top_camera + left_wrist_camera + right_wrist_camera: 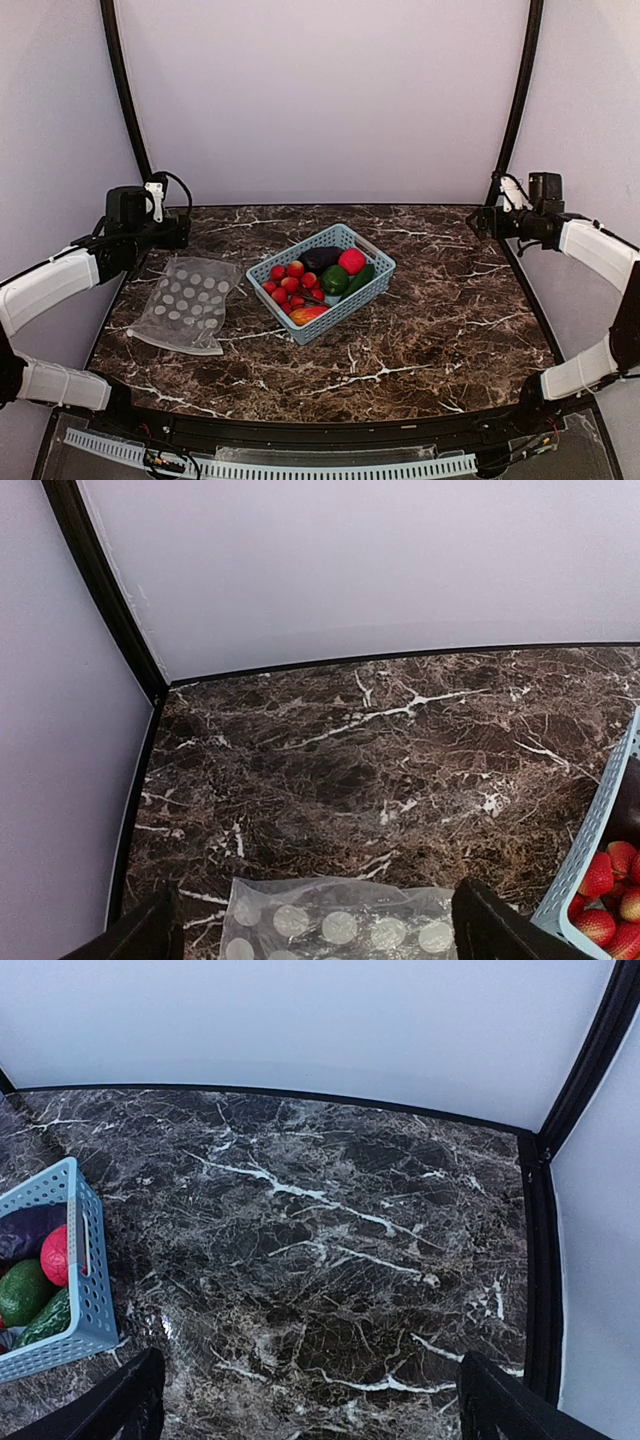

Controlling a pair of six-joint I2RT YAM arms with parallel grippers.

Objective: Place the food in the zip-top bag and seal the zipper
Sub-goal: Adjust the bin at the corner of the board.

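- My left hand (pixel 320 932): wide apart, empty, near far edge of the bag (pixel 385 905).
- My right hand (pixel 310 1405): same, over bare bench (pixel 330 1230).
- Only top view shows whole bag, flat left of basket (pixel 372 290) holding the food (pixel 318 278).

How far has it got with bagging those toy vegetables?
Nothing is done yet. The toy vegetables all sit in the blue basket; the dotted clear bag lies flat beside it. Nothing is in hand: left claw and right claw are open. Remaining: filling, then zipping.
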